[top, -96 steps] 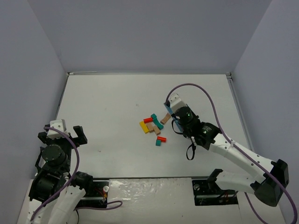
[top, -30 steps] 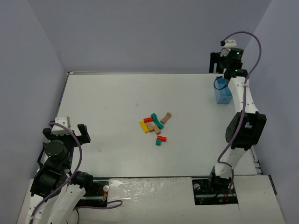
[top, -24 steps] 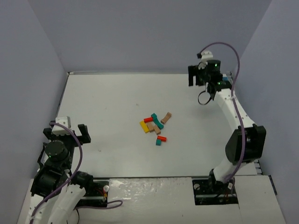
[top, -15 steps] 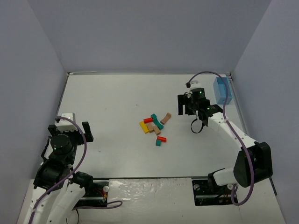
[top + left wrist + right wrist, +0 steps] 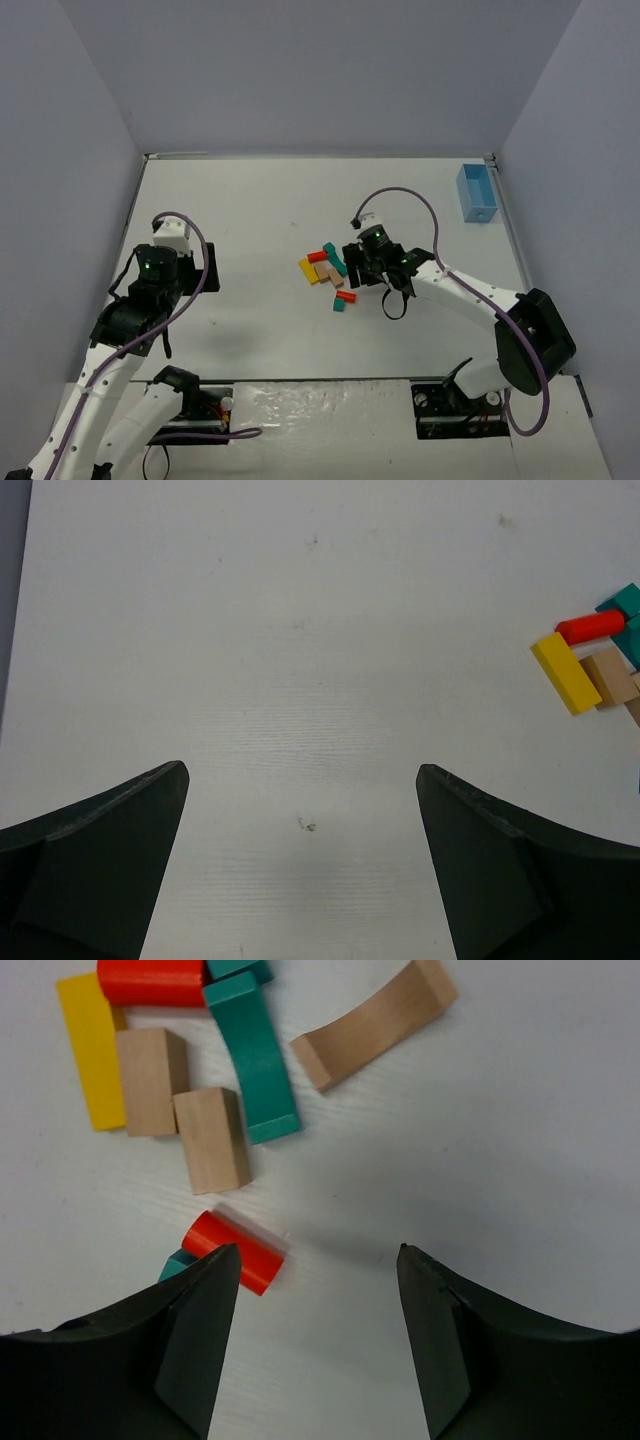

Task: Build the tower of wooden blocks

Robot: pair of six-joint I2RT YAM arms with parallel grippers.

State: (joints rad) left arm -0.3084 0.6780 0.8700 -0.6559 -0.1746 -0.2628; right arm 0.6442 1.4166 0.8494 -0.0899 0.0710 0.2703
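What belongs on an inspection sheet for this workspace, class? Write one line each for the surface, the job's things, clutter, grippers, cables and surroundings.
Surface: white table, a few small dark specks.
Job's things: wood blocks lie loose and flat in a cluster mid-table, none stacked; one red cylinder and a small teal block lie apart on the near side.
Clutter: blue bin at the far right edge.
Grippers: left gripper open over bare table; right gripper open, empty, beside the red cylinder.
Cables: purple cable loops above the right arm; a second cable on the left arm.
Surroundings: plain lilac walls on three sides.
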